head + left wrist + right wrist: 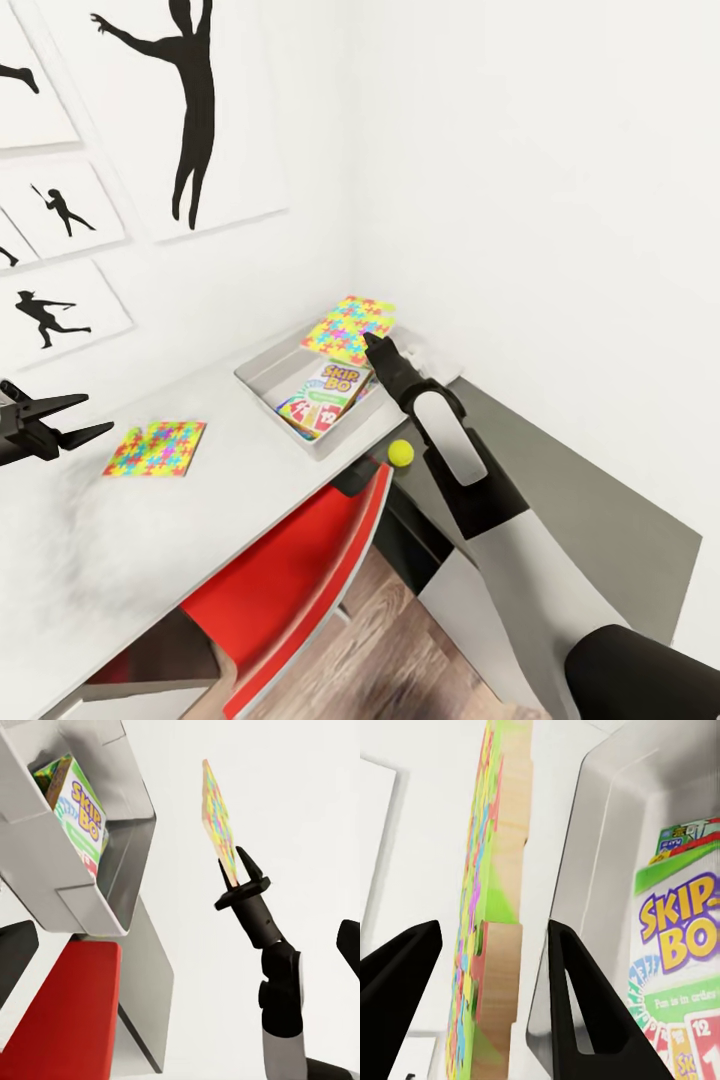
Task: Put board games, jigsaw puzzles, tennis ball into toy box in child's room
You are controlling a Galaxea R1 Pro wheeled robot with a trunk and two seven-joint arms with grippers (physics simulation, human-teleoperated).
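The grey toy box [262, 378] sits on the table [230, 470] with the SKIP-BO board game [327, 393] lying in it. The edge of another colourful box [46, 776] shows under it. My right gripper [372, 345] is shut on a jigsaw puzzle [349, 327] and holds it tilted in the air over the toy box's far end. The right wrist view has that puzzle [499, 907] edge-on between the fingers [577, 990]. A second jigsaw puzzle [155, 447] lies flat on the table near my open left gripper [95, 418]. The tennis ball [401, 453] rests by the table's corner, beside my right arm.
A red chair [290, 560] is tucked under the table's front edge. The lower dark grey cabinet [600, 500] runs along the right wall. White walls close the corner behind the toy box, and silhouette pictures [190, 110] hang on the left wall.
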